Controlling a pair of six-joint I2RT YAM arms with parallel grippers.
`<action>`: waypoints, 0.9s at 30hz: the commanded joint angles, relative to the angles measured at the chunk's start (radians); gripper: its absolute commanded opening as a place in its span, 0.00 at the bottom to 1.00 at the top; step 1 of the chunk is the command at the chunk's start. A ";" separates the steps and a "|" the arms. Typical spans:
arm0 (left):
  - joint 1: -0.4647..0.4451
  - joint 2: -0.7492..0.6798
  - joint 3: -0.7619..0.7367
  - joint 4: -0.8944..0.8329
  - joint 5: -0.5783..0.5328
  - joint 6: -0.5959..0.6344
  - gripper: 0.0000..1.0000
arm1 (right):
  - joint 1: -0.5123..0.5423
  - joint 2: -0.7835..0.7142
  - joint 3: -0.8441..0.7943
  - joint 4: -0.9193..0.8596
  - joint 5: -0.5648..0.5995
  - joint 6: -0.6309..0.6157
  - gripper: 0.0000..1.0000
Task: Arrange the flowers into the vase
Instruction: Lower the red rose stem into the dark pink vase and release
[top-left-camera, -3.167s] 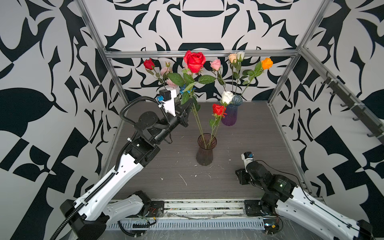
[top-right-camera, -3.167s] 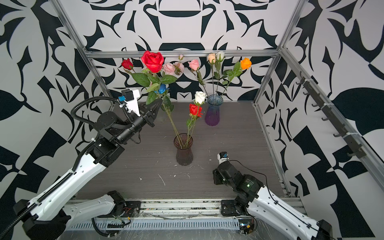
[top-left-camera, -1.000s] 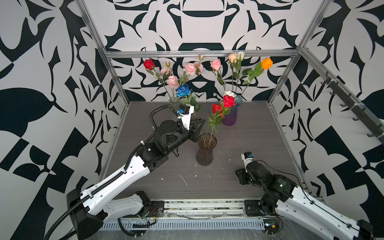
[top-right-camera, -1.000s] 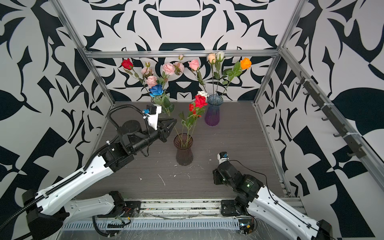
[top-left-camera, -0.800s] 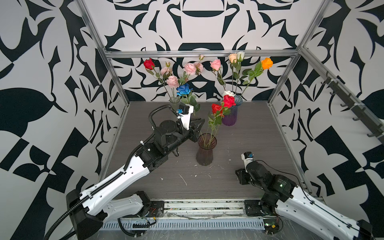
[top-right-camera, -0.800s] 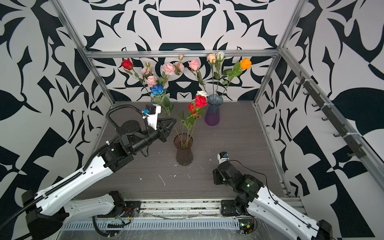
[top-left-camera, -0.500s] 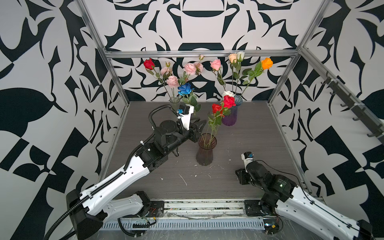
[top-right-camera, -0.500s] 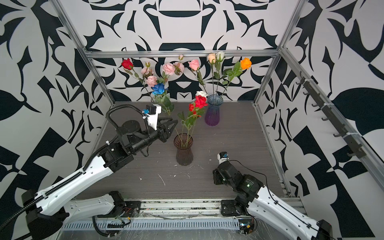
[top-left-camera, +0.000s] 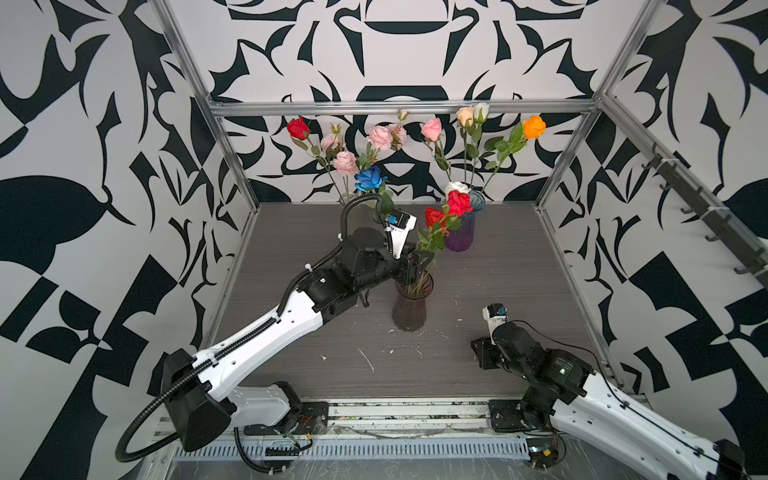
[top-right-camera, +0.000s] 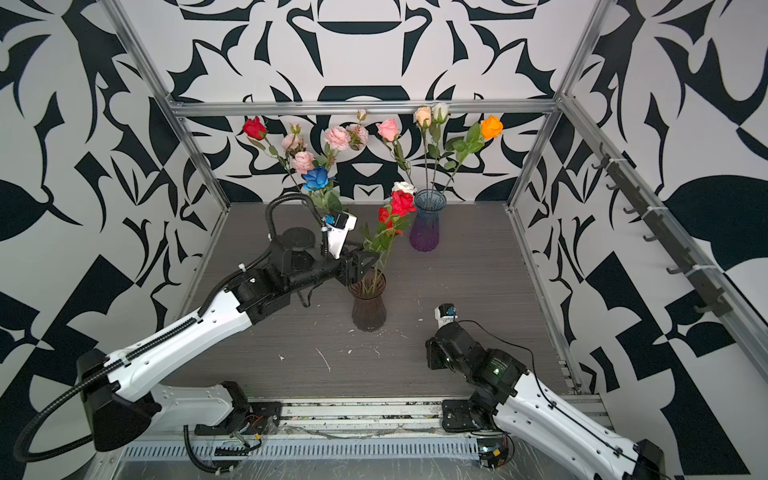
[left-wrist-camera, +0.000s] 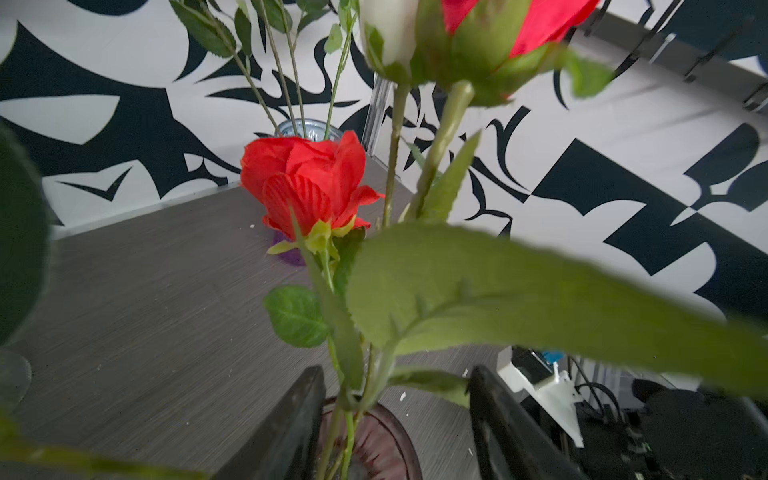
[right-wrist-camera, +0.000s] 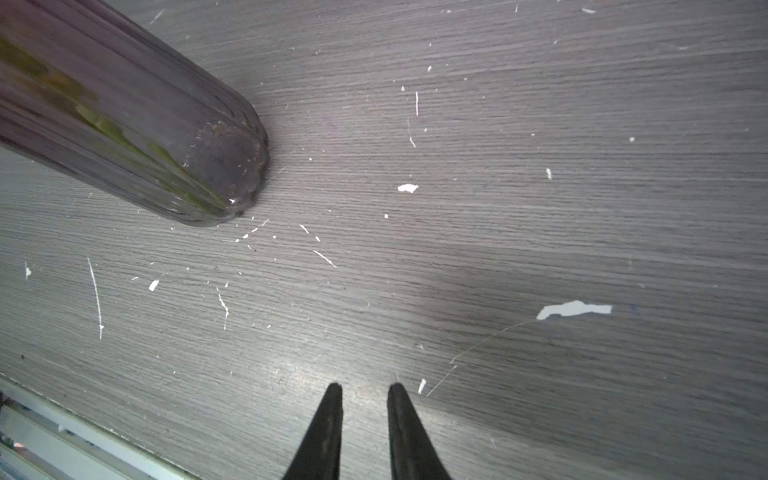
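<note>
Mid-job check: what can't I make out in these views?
- Flower stems: lower ends hidden inside the tinted dark vase, both top views.
- Left claw: finger bases cut off by left wrist view's edge; a blurred leaf covers what's beyond.
- Right claw: under its own wrist in top views; only tips show in right wrist view.

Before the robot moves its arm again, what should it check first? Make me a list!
1. Left gripper not pinching anything: ok. Its fingers stand wide apart on either side of the stems.
2. Big red rose sitting in the dark vase: ok. Its stem runs down into the mouth.
3. Dark vase upright: ok.
4. Clear way to back out: not ok. A big leaf hangs right across, just above the fingers.
5. Right gripper out of the way: ok. It sits low over the table, holding nothing.
</note>
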 joint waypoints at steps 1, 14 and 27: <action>-0.002 0.024 0.029 -0.050 -0.029 -0.020 0.59 | 0.004 -0.005 0.021 0.007 0.020 0.008 0.24; -0.002 0.001 0.017 -0.011 -0.038 -0.016 0.22 | 0.003 -0.011 0.021 0.003 0.019 0.008 0.24; -0.002 -0.130 -0.082 0.000 -0.115 -0.026 0.20 | 0.005 -0.007 0.021 0.005 0.018 0.008 0.24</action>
